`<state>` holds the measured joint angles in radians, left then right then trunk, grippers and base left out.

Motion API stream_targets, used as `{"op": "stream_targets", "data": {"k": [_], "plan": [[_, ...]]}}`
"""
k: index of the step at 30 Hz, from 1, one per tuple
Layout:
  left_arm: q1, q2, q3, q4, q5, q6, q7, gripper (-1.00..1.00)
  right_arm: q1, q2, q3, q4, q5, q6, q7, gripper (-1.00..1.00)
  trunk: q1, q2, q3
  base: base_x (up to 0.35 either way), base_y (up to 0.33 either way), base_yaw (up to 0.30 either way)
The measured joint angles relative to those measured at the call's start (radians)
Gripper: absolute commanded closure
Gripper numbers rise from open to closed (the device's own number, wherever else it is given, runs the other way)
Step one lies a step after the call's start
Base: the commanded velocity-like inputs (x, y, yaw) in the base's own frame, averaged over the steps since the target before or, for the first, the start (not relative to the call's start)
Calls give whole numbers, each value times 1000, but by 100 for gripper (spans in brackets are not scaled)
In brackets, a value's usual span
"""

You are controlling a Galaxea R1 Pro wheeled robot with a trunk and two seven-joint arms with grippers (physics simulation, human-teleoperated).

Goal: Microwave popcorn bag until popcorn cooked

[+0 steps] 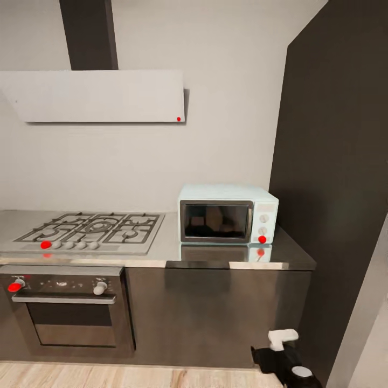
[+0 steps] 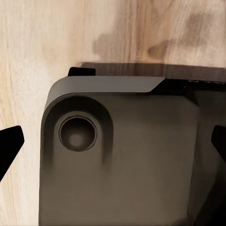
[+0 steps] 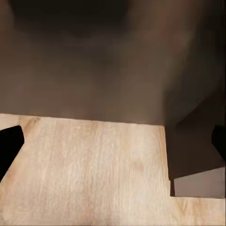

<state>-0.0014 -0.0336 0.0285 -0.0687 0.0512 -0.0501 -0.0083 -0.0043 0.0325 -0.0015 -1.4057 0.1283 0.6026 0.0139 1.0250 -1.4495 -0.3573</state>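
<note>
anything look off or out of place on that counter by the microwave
Nothing stands out. The microwave sits square on the countertop with its door shut, beside the gas hob. No spills or damage show.

No text or label can be read.

We see a pale mint-blue microwave [image 1: 228,214] with a dark door. The bench [image 1: 293,253] is glossy grey steel; the floor [image 1: 108,377] is light wood.
</note>
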Motion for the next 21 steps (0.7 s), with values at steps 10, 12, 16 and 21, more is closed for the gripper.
{"op": "stream_targets", "data": {"k": [10,12,16,21], "plan": [[0,0,0,0,-1,-1,0,-100,-516,84,1,-138,4,278,-12,-100,0,0,0,0,0,0],[0,0,0,0,-1,-1,0,-100,-564,94,0,-138,7,296,-13,-100,0,0,0,0,0,0],[0,0,0,0,-1,-2,0,-100,-599,104,-4,-139,8,286,-89,-100,0,0,0,0,0,0],[0,0,-1,0,-1,-2,0,-100,-602,105,5,-135,10,178,-162,-100,0,0,0,0,0,0]]}}
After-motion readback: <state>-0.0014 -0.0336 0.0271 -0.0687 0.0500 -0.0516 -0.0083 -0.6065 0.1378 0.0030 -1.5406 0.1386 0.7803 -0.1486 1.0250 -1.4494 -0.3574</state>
